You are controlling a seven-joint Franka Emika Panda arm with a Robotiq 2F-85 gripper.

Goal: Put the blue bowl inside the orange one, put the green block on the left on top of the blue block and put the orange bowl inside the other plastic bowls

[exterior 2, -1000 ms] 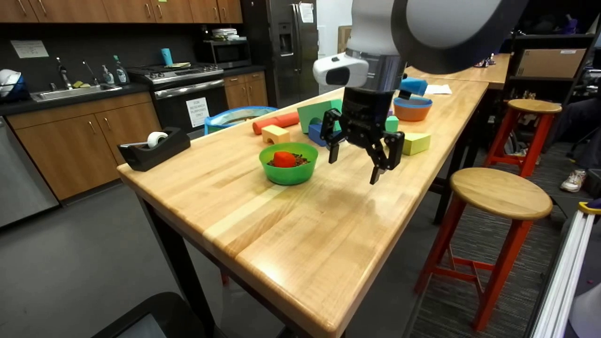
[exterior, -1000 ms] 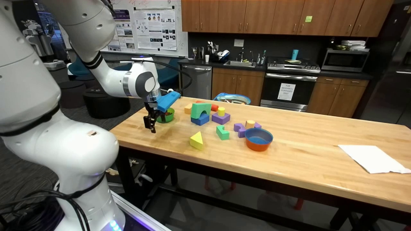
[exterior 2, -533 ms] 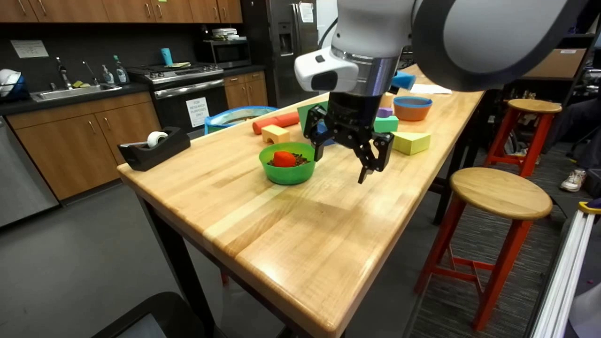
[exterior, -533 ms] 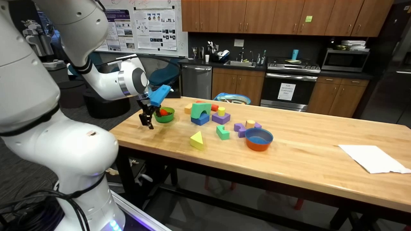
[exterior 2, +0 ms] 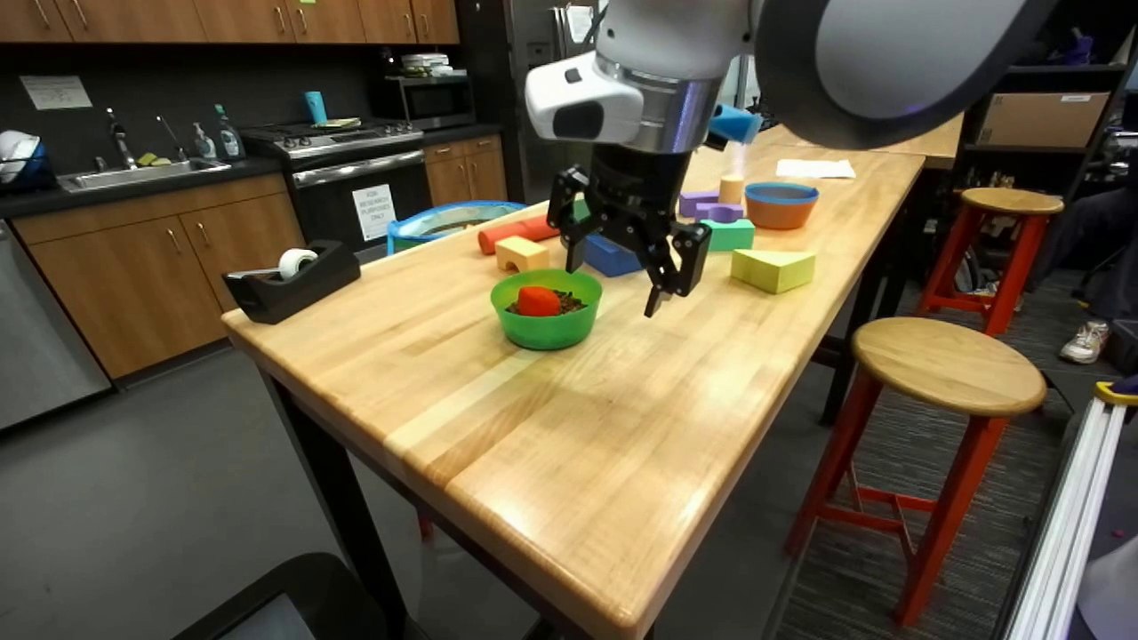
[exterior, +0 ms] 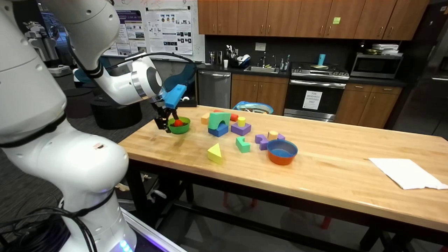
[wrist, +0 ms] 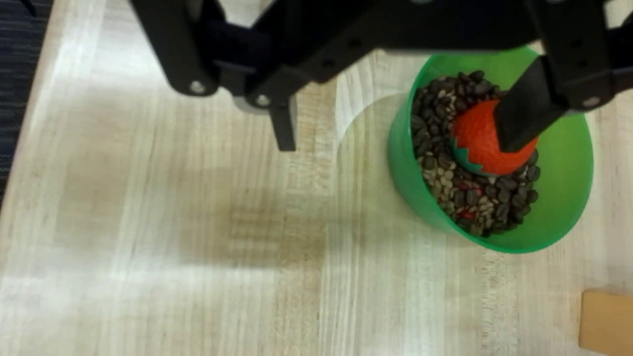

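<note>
At the near end of the table (exterior 2: 533,444) stands the green bowl (exterior 2: 544,336), holding dark beans (wrist: 502,200) and a red piece (exterior 2: 539,302), with a tape dispenser (exterior 2: 293,289) by the corner. Just beside the bowl hangs the hand (exterior 2: 613,284), its fingers (wrist: 284,129) spread wide; in the wrist view one finger hides part of the red piece, and I cannot tell whether they touch. Next comes a tan block (exterior 2: 522,254), then the blue block (exterior 2: 613,258), on which the green block (exterior: 217,117) appears to sit. Toward the stools (exterior 2: 947,364) lie a yellow wedge (exterior 2: 765,270) and, behind it, a second green block (exterior 2: 731,236). Beyond, beside purple blocks (exterior 2: 720,212), the blue bowl (exterior 2: 781,192) rests inside the orange bowl (exterior 2: 781,216). Farthest along lies white paper (exterior 2: 816,169).
</note>
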